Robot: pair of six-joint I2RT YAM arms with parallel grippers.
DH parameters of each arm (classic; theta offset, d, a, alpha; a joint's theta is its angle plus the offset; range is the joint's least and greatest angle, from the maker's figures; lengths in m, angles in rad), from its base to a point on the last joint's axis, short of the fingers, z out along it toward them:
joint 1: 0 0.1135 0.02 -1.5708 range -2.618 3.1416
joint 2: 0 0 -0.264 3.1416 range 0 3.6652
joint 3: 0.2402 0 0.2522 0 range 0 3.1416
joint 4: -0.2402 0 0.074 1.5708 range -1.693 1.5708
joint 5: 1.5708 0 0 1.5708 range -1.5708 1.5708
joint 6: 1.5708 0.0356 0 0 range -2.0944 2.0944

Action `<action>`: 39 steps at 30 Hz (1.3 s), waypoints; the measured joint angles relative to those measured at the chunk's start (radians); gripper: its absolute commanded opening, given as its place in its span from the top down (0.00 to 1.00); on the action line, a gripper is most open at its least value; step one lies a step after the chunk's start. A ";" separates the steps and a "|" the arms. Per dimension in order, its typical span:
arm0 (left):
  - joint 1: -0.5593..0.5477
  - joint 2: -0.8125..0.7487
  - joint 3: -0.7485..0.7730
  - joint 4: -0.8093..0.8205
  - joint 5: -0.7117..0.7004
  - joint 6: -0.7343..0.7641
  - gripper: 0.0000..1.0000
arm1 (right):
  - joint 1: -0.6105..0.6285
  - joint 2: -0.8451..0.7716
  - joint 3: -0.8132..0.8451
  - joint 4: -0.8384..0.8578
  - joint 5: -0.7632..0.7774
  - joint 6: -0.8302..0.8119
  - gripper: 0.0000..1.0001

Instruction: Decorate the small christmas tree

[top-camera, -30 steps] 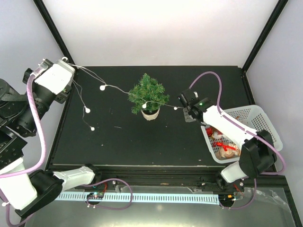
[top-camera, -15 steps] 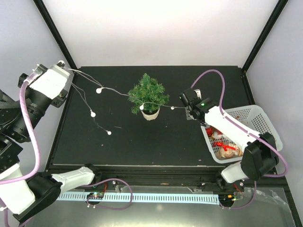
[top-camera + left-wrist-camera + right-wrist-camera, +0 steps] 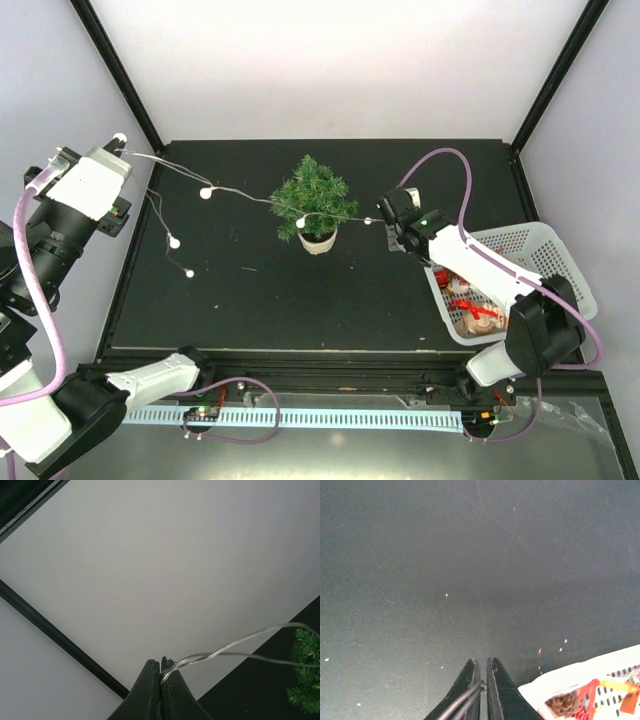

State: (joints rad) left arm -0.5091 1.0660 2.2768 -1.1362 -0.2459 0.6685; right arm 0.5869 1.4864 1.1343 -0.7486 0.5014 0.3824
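Observation:
The small christmas tree (image 3: 314,200) stands in its white pot (image 3: 318,241) mid-table; its needles show at the right edge of the left wrist view (image 3: 306,680). A thin silver light string (image 3: 240,192) with white bulbs runs taut from my left gripper (image 3: 125,150), across the tree's front, to my right gripper (image 3: 388,225). The left gripper (image 3: 161,662) is raised at the far left and shut on the wire (image 3: 235,643). The right gripper (image 3: 482,662) sits just right of the tree, jaws nearly together on the wire (image 3: 465,697).
A white basket (image 3: 545,245) with pine cones and red ornaments sits at the right table edge, its corner in the right wrist view (image 3: 580,675). Loose bulbs (image 3: 174,241) dangle from the string over the table's left side. Black frame posts stand at the back corners.
My left gripper has moved left, pulling the string tauter; the dangling bulbs swung beneath it. The right gripper shifted slightly toward the tree.

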 measured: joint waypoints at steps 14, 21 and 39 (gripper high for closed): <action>0.012 -0.011 -0.056 0.002 0.013 -0.015 0.98 | -0.002 -0.199 0.069 -0.042 0.073 0.021 0.99; 0.013 -0.014 -0.115 0.027 -0.017 -0.003 0.99 | -0.005 -0.356 0.208 -0.159 0.247 0.051 0.99; 0.019 0.023 -0.185 0.195 -0.145 0.053 0.98 | -0.005 -0.486 0.607 -0.349 0.441 0.082 0.99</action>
State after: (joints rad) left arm -0.4900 1.0893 2.0918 -0.9413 -0.3908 0.7219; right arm 0.5816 1.0004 1.7409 -1.0977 0.9424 0.4648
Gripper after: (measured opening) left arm 0.022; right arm 0.020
